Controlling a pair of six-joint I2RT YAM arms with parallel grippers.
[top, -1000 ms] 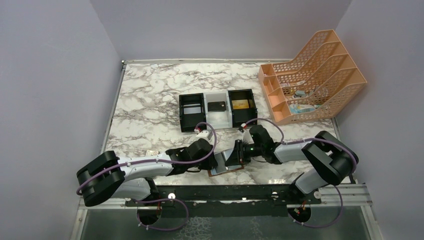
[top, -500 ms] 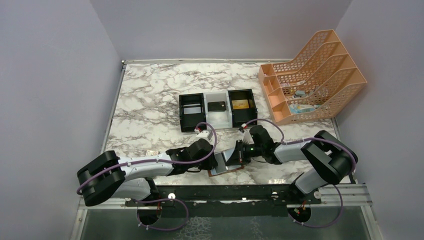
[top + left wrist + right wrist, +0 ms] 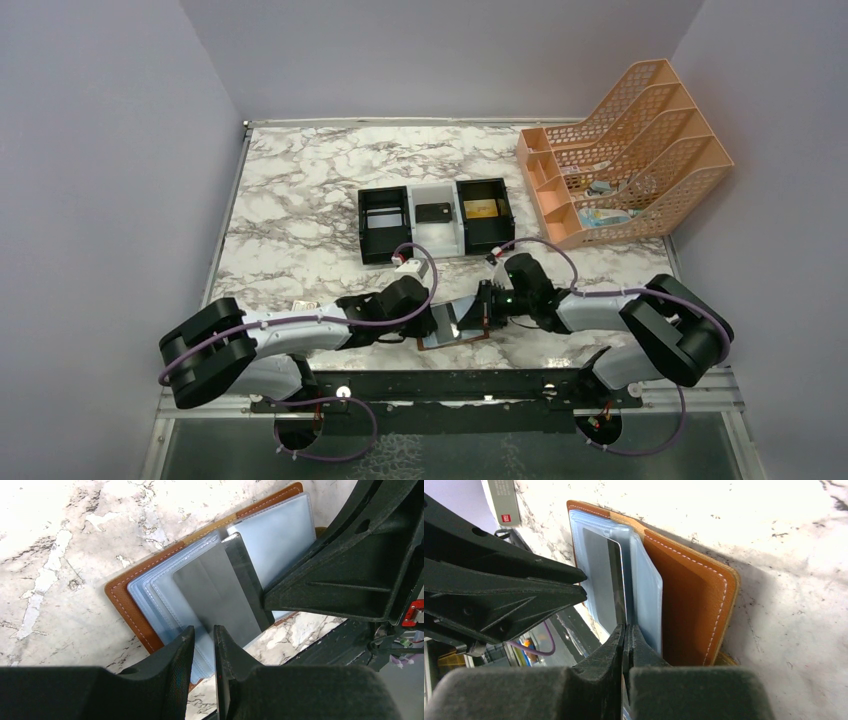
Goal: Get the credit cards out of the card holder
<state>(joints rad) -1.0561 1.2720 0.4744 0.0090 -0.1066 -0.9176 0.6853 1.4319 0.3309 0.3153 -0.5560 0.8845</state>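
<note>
The brown card holder (image 3: 448, 343) lies open near the table's front edge, its pale blue pockets fanned up (image 3: 120, 600) (image 3: 689, 590). A grey credit card (image 3: 215, 590) (image 3: 616, 585) stands up out of the pockets. My right gripper (image 3: 480, 315) (image 3: 625, 627) is shut on that card's edge from the right side. From the left, my left gripper (image 3: 425, 322) (image 3: 204, 630) has its jaws a narrow gap apart, their tips resting on the pocket leaves. The two grippers nearly face each other over the holder.
A black-and-white three-compartment tray (image 3: 415, 238) sits mid-table, a gold card (image 3: 480, 209) in its right bay. An orange file rack (image 3: 625, 160) stands at the back right. A white box with a red mark (image 3: 504, 500) lies left of the holder. The black rail (image 3: 450, 385) runs just below.
The right gripper has closed onto the card and shifted slightly to the right, its elbow swinging outward. The left gripper has stayed on the pocket leaves.
</note>
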